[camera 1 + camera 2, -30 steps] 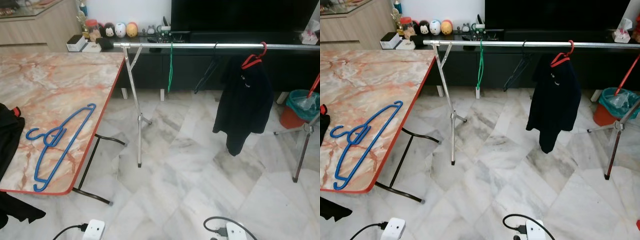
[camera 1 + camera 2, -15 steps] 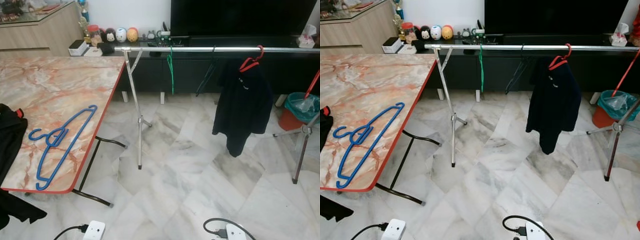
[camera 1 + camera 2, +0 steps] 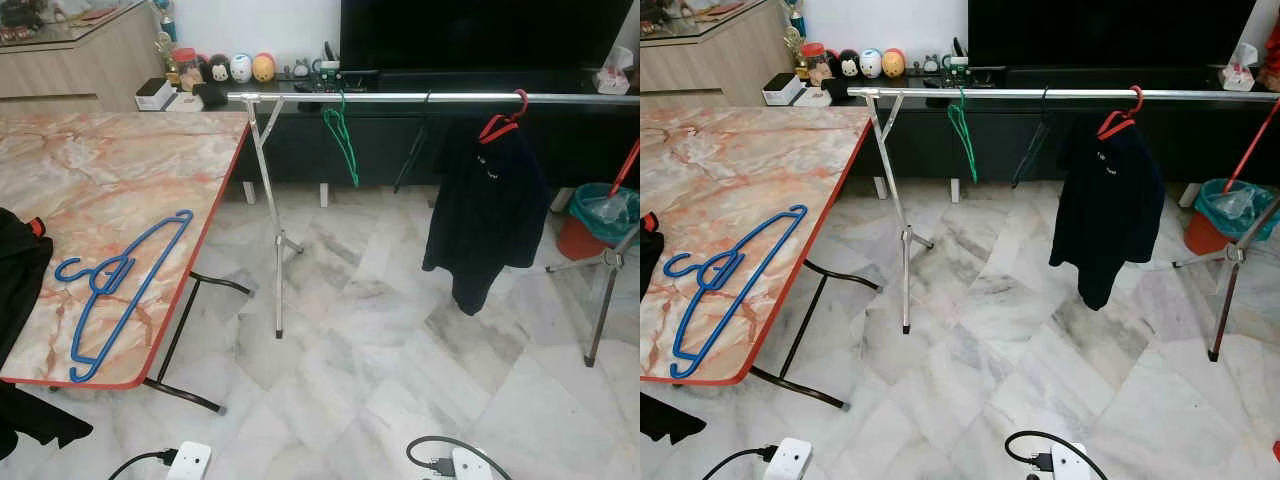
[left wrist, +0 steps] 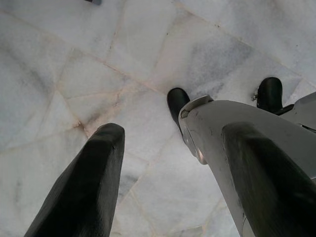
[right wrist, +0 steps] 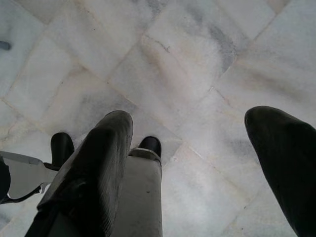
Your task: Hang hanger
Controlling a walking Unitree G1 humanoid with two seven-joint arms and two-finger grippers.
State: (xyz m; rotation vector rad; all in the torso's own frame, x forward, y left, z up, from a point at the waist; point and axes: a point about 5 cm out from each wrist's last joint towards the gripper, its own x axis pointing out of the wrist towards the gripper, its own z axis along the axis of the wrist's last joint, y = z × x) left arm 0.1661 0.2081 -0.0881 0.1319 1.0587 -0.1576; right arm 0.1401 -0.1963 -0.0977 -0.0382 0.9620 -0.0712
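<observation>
The scene is viewed from head height by the stereo pair, directed forward and downward across a marble table (image 3: 120, 180), a clothes rail (image 3: 420, 98) and the tiled floor (image 3: 380, 360). Nearly the same field is covered by both eyes, the right eye's picture being offset slightly sideways. Each wrist camera is aimed down along its own black fingers, the left gripper (image 4: 173, 173) and right gripper (image 5: 197, 163) being seen spread apart at close range above the same tiled floor, with the other gripper (image 4: 177, 101) included.
</observation>
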